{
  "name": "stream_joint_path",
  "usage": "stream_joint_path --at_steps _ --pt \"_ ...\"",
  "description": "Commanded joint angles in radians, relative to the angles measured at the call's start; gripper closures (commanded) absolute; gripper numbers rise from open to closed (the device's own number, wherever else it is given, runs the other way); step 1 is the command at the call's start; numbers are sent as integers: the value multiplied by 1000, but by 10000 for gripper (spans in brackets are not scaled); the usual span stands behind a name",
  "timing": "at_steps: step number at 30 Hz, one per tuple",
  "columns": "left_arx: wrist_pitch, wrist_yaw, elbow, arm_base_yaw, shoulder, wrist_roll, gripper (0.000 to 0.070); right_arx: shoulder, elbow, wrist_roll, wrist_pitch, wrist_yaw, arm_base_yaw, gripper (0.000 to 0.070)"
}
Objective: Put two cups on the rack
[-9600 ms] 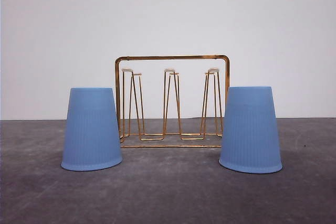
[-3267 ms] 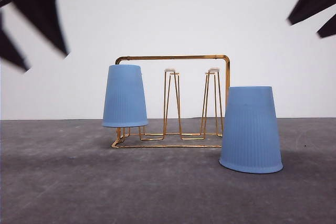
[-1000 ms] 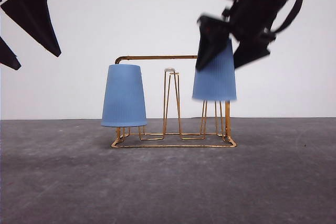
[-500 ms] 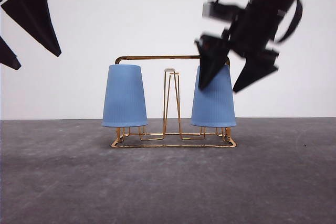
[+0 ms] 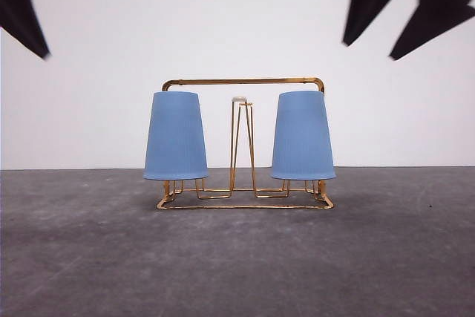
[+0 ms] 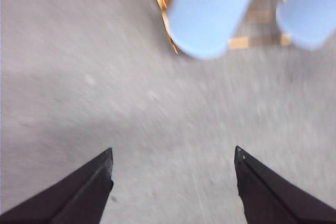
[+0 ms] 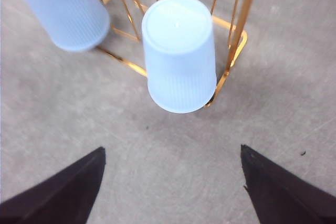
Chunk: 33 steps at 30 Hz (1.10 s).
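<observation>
Two light-blue ribbed cups sit upside down on the gold wire rack point(image 5: 245, 81): one cup point(image 5: 175, 136) on its left prongs, the other cup point(image 5: 302, 136) on its right prongs. The middle prong point(image 5: 239, 99) with its white tip stands bare. My right gripper point(image 5: 382, 38) hangs open, high above and right of the rack, holding nothing. Its wrist view looks down on the right cup point(image 7: 178, 51), the left cup point(image 7: 63, 9) and the rack point(image 7: 239, 40), between spread fingers point(image 7: 58, 192). My left gripper point(image 6: 173, 153) is open and empty; its blurred view shows both cups point(image 6: 210, 11), point(image 6: 310, 11).
The rack stands mid-table on a dark grey surface point(image 5: 237, 257), with a plain white wall behind. A dark finger point(image 5: 18, 5) of the left arm shows at the front view's top left corner.
The right gripper let go of the right cup, which now rests on the rack, and rose up and to the right. The left arm moved up and further left.
</observation>
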Motion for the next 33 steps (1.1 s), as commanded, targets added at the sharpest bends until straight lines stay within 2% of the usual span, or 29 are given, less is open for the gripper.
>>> stream_joint_path --at_steps 1,4,7,10,13,14,16,18,21,33 --pt "0 0 -22 22 -38 10 269 -83 -89 9 75 -12 -8 195" --pt "3 34 -82 76 -118 10 269 -212 -241 45 174 -12 -26 194" --pt "10 68 -151 121 -184 9 269 -314 -375 116 263 -10 -30 195" --pt "39 66 -202 142 -234 16 269 -368 -478 171 352 -7 -29 194" --pt "50 56 -207 143 -251 55 279 -374 -500 169 339 5 -29 203" --pt "53 57 -206 143 -253 66 319 -373 -500 168 334 3 -29 244" --pt "58 83 -204 143 -255 110 700 -374 -500 160 334 5 -29 610" --pt "83 104 -204 143 -253 146 700 -373 -500 138 349 9 -29 677" --pt "95 113 -204 143 -250 208 700 -376 -500 137 359 -28 -29 681" --pt "96 106 -204 143 -256 208 700 -381 -500 135 374 -49 -29 681"
